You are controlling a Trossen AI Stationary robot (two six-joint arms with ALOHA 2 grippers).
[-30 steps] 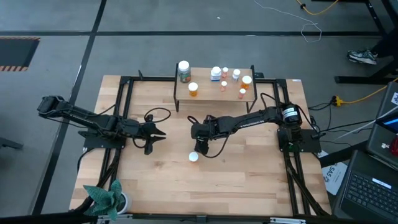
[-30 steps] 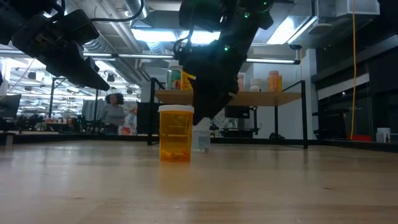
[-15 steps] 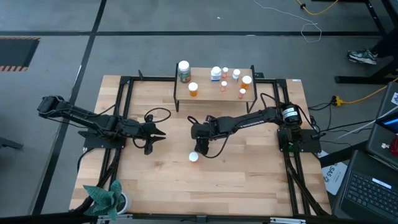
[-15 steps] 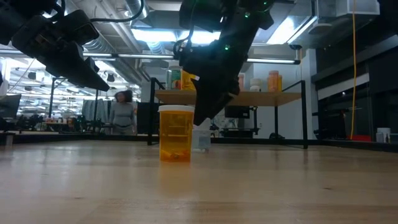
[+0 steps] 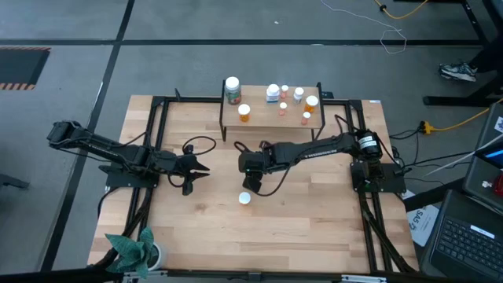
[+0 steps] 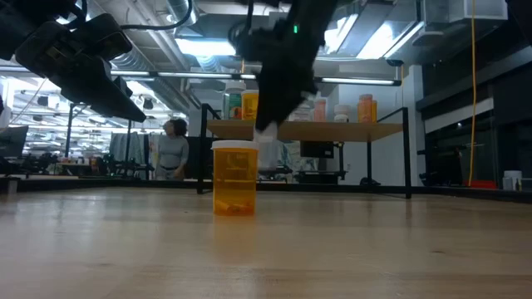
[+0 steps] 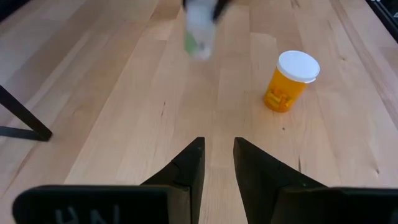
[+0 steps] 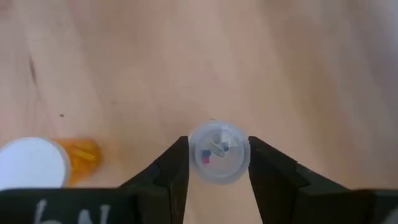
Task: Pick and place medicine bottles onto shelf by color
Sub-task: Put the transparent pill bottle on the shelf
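Note:
My right gripper [image 8: 219, 163] is shut on a small clear medicine bottle [image 8: 219, 151] above the middle of the table [image 5: 250, 182]. In the left wrist view this bottle [image 7: 199, 30] hangs blurred above the wood. An orange medicine bottle with a white cap [image 5: 244, 198] [image 6: 235, 178] stands upright on its base on the table, just nearer than the gripper. The shelf [image 5: 259, 118] stands at the far edge on black legs with several bottles upright on it. My left gripper [image 5: 203, 167] hovers slightly open over the table's left half, holding nothing. My right gripper pinches the small clear bottle's round sides [image 8: 194, 155] between its two fingers, one on each side. The fingers come from above, slanting down. The bottle is lifted clear of the table, with its top toward the wrist camera.
Black frame rails [image 5: 157, 134] run along both sides of the table. A green plant-like thing [image 5: 134, 248] sits at the near left corner. A person [image 6: 173, 149] stands in the room beyond. Bare wood lies near the front edge [image 5: 299, 236].
My right gripper has shut on the small clear bottle, which stood on the table behind the orange bottle, and has risen with it. The bottle now hangs clear of the table. The person in the background has walked toward the right.

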